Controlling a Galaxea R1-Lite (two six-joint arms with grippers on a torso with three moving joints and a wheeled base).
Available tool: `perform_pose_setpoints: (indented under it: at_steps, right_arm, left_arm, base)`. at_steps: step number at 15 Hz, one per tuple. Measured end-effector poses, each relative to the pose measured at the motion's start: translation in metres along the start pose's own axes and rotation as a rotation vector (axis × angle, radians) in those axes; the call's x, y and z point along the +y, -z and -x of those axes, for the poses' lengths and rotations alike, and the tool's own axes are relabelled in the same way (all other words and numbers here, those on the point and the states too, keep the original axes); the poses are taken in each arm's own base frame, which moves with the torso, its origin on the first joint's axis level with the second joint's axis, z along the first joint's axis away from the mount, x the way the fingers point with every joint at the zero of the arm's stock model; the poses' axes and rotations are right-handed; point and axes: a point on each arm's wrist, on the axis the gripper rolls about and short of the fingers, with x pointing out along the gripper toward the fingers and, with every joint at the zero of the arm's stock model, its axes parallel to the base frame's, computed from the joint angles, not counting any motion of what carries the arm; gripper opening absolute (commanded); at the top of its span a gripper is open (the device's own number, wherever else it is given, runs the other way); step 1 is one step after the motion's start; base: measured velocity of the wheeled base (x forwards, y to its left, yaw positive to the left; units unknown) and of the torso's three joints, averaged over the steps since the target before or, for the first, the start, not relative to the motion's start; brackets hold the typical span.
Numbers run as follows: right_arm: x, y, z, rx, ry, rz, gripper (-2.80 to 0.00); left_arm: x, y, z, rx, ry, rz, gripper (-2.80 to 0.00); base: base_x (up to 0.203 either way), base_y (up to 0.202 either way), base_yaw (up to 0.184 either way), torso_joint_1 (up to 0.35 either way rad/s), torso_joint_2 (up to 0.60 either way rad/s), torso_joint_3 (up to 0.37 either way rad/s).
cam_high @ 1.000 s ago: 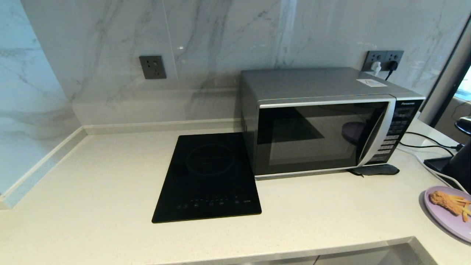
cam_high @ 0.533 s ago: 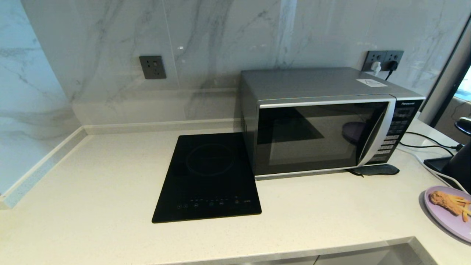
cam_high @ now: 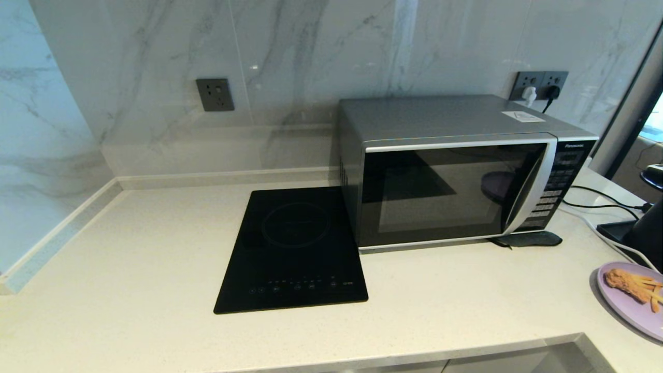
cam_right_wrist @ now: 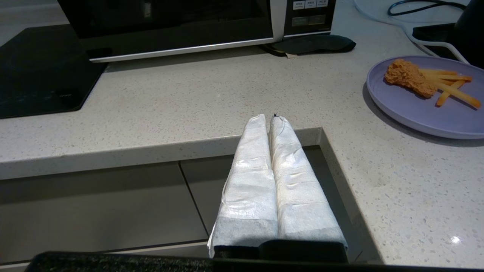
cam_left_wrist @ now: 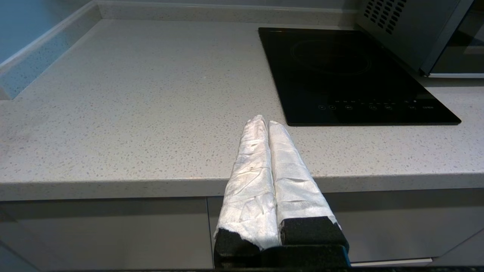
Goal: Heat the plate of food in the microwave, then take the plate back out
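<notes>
Both hands closed, empty; plate of food (cam_right_wrist: 423, 105) on counter near right hand (cam_right_wrist: 270, 118), apart.

The small round pale-lavender plate of food (cam_high: 629, 303) is cut off by the head view's right edge. The large silver-grey microwave (cam_right_wrist: 170, 26) beyond the right gripper (cam_right_wrist: 269, 118) is cropped; its panel labels are illegible.

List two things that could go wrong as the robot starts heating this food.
The lavender plate of fried food and fries lies at the counter's far right, beside cables that an arm could snag. The silver microwave with dark glass door is shut, so carrying the plate over before opening it would stall the task.
</notes>
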Motion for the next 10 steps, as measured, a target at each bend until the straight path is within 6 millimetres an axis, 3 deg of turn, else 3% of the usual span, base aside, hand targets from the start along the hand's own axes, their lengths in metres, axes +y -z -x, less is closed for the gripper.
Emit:
perform_pose_setpoints:
  at_steps: [10]
  right_arm:
    - [0.0000,0.0000,0.0000,0.000,0.000,-0.001,-2.80]
  left_arm:
    - [0.0000,0.0000,0.0000,0.000,0.000,0.000,-2.80]
  base:
    - [0.000,0.000,0.000,0.000,0.00,0.000]
